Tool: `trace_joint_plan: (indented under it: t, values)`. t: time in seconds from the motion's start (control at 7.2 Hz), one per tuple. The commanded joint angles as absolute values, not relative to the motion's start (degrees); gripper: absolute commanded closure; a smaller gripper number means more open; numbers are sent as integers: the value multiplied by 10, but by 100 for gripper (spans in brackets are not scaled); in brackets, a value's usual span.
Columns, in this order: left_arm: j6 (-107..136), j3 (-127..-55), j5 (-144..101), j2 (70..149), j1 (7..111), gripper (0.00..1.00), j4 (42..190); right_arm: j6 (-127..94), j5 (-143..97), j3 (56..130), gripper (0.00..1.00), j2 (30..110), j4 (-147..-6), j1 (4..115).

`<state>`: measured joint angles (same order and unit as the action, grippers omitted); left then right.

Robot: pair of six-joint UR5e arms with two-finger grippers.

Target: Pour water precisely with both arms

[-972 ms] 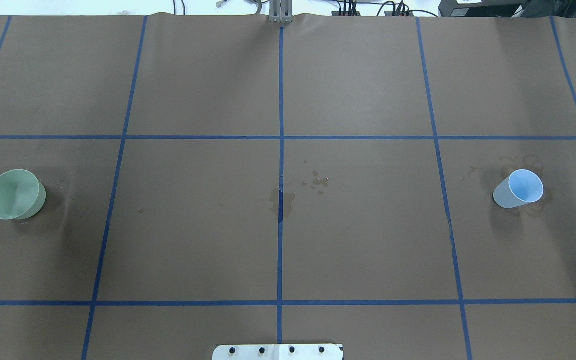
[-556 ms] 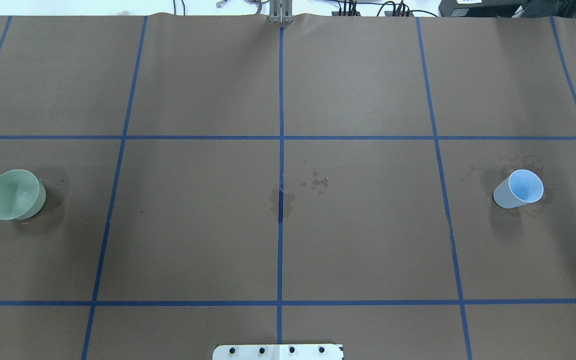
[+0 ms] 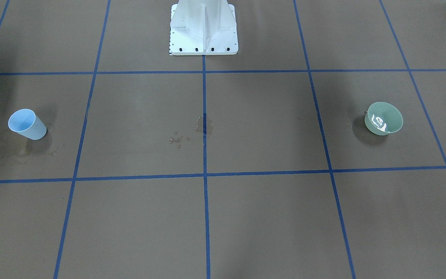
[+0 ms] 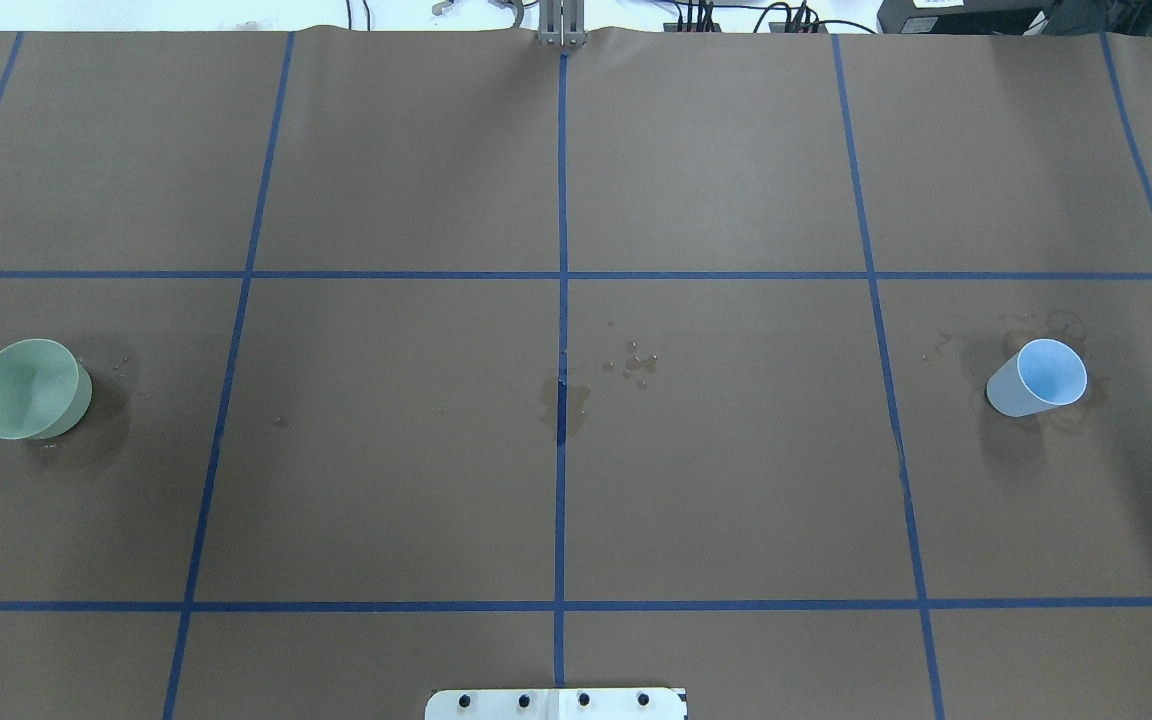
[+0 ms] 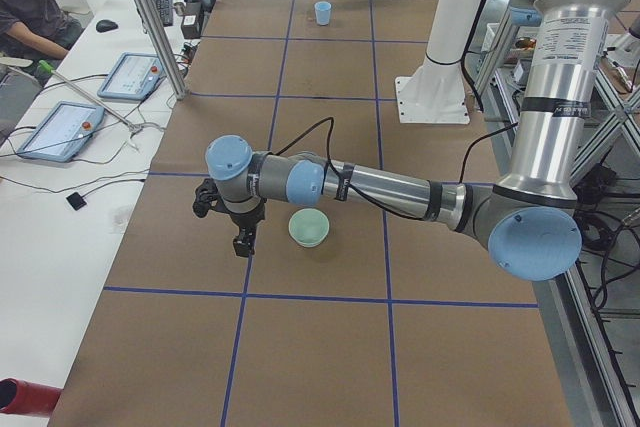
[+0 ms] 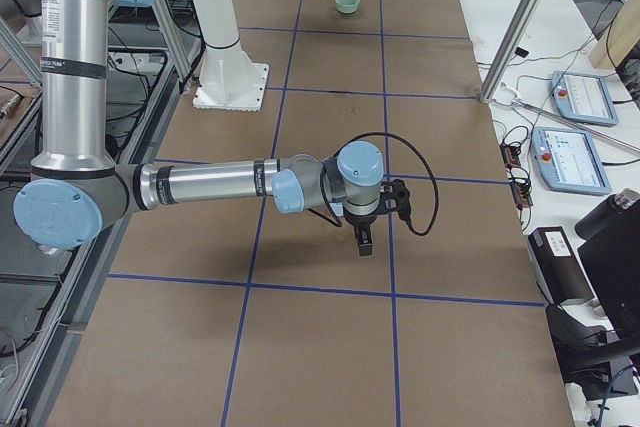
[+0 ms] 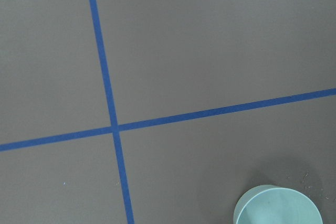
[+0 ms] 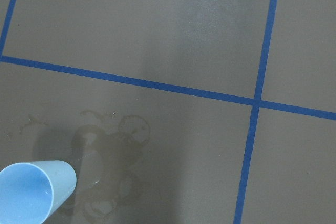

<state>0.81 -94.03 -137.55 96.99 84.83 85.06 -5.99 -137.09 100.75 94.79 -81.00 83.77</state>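
Where the left arm (image 5: 400, 187) stretches low over the table (image 5: 300, 367), the left gripper (image 5: 243, 244) hangs just beside the green bowl (image 5: 308, 228) holding the water (image 3: 379, 123); whether it is open or closed cannot be told. Farther on, droplets (image 4: 636, 365) dot the table's centre. Farthest, the right gripper (image 6: 365, 244), likewise unreadable, hangs near the blue cup (image 5: 322, 12).

No legible txt, labels, brands, nos. or signs in any view.
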Motion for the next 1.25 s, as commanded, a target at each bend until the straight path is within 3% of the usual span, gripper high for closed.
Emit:
trace_joint_plan:
  t: [0.0,1.11]
  values:
    - [8,-975,-1376,955,853,1,826,-62,-1368,1005,1,947,-810,841]
    - [42,-1044,-1376,928,850,0,833,-68,-1368,1005,1,948,-809,841]
